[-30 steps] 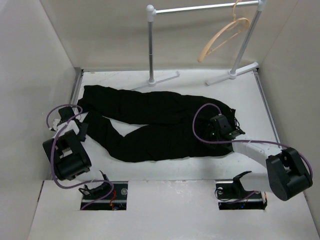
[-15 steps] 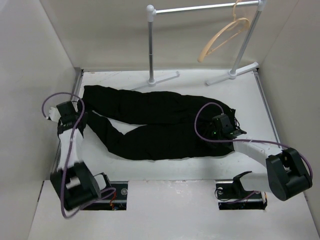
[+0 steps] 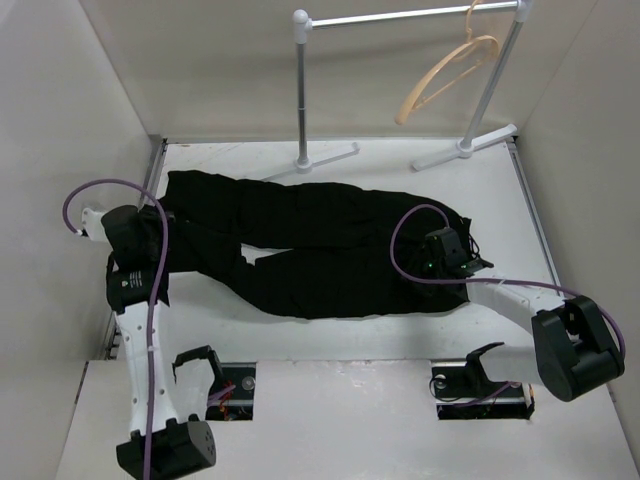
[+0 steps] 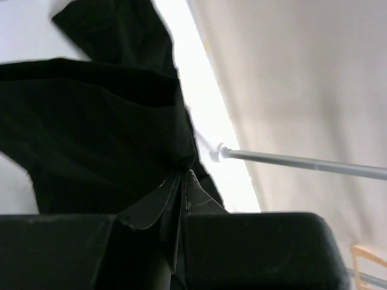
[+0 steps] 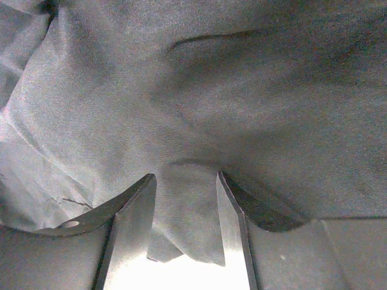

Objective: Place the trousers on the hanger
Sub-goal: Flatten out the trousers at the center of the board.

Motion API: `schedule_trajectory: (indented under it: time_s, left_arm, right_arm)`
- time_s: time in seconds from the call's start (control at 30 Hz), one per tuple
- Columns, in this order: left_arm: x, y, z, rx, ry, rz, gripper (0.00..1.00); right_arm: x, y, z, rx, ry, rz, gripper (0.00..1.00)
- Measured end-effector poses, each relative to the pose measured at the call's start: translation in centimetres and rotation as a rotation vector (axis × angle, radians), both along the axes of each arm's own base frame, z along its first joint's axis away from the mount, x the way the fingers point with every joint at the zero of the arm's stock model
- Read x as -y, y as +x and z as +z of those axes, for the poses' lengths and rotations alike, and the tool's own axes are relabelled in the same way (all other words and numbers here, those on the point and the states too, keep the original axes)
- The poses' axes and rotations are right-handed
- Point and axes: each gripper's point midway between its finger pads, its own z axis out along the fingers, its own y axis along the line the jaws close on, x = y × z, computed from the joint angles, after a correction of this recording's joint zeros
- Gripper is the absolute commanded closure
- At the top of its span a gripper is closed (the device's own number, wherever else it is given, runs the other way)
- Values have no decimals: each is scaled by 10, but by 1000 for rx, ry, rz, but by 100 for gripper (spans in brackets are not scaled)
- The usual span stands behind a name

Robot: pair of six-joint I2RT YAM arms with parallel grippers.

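Note:
The black trousers lie across the table, leg ends to the left and waist to the right. My left gripper is at the leg ends, and in the left wrist view it is shut on a pinch of the trousers. My right gripper rests on the waist end. In the right wrist view it stands open, with a fold of the trousers lying between its fingers. The tan hanger hangs on the rail at the back right, away from both grippers.
A silver rail on two posts with white feet stands along the table's back edge and also shows in the left wrist view. Walls close in the left, right and back sides. Purple cables loop off both wrists.
My left arm has stretched out from near its base to the leg ends and its jaws have shut on the cloth, lifting the near leg off the table. The right gripper's jaws have widened in place.

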Motion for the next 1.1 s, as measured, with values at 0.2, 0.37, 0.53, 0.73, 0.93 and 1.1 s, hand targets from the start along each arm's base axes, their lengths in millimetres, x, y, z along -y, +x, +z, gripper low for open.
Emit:
schedule_trajectory:
  time_s: [0.2, 0.37, 0.53, 0.73, 0.93, 1.1]
  left_arm:
    - [6, 2, -5, -76, -32, -18, 99]
    - [-6, -4, 45, -16, 55, 32, 99]
    - [-54, -48, -1, -159, 118, 278, 99]
    - [-71, -129, -153, -611, 80, 449, 91]
    - [-70, -164, -187, -796, 65, 485, 49]
    - [-96, -128, -124, -644, 160, 513, 45]
  right_arm:
    - [1, 2, 1, 4, 3, -6, 42]
    - [5, 4, 6, 20, 8, -21, 42]
    - [18, 3, 20, 63, 35, -81, 41]
    - [44, 8, 56, 171, 76, -189, 40]
    - [56, 7, 53, 162, 65, -223, 37]
    - [55, -2, 40, 124, 59, -210, 50]
